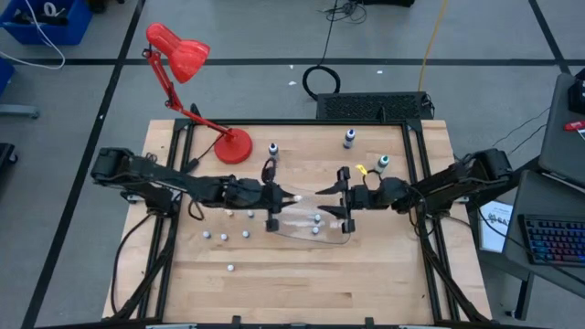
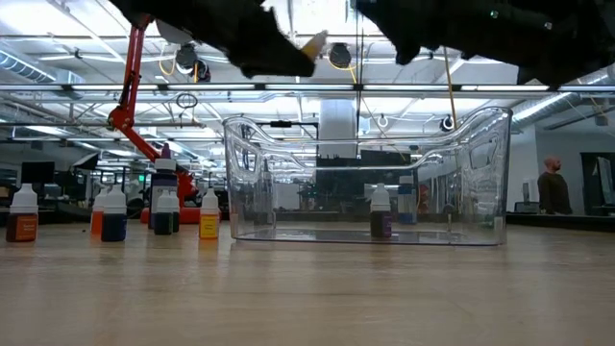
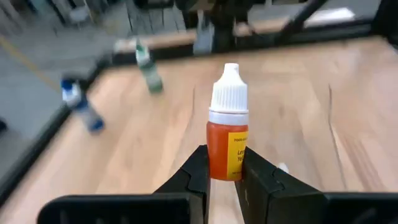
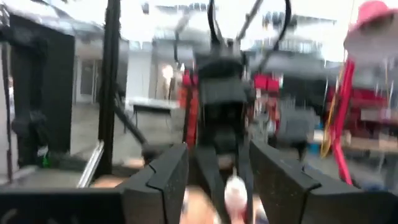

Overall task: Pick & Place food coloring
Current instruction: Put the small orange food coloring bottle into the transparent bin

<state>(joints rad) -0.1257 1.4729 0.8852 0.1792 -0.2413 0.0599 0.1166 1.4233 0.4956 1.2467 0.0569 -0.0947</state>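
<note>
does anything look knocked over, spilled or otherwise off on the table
Nothing stands out. The bottles on the table stand upright, as does the one in the clear bin. No spill shows. The left gripper holds an orange bottle upright above the bin.

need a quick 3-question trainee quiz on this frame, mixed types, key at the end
1. True or false: the left gripper is shut on an orange dropper bottle.
2. The clear plastic bin on the table holds: A) no bottles B) at least one bottle C) the red lamp.
3. Fill in: the red lamp stands near the table's far ____ corner, by the robot's sides.

Key: 1 true; 2 B, a dark-bodied bottle stands inside; 3 left.
</note>
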